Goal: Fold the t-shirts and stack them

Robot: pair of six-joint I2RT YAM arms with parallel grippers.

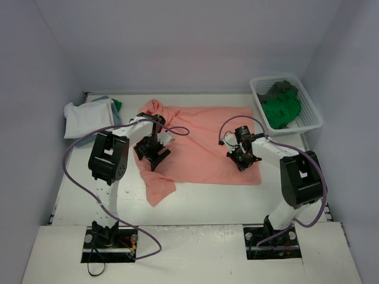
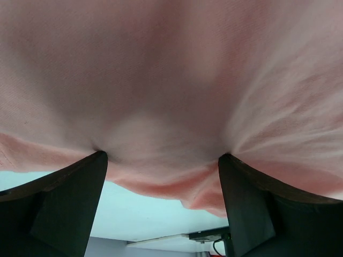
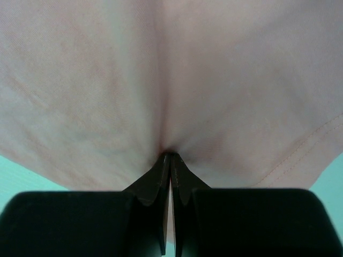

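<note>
Both wrist cameras are showing little beyond pink cloth, so the shirt's outline is only readable from above. The salmon pink cloth t-shirt (image 1: 204, 139) is lying spread across the middle of the white table (image 1: 201, 201). Its near left corner is trailing toward the arms, and the left arm is hiding part of its left side. At the far left a folded pale blue-white t-shirt (image 1: 87, 117) is sitting with a sliver of bright green cloth (image 1: 118, 105) peeking out behind it; how many layers are lying there is hard to tell. In the white plastic mesh basket (image 1: 311, 112) at the far right, a bright green t-shirt (image 1: 282, 107) is lying crumpled among dark grey cloth (image 1: 281, 89), whose shape is hard to make out.

The left gripper (image 1: 153, 155) is pointing down over the shirt's left part, its black fingers (image 2: 64, 203) standing wide apart with their tips touching the cloth, gripping nothing. The right gripper (image 1: 241, 160) is reaching down near the shirt's near right edge, its fingers (image 3: 158, 176) pressing tight together and pinching a fold of the pink fabric.
</note>
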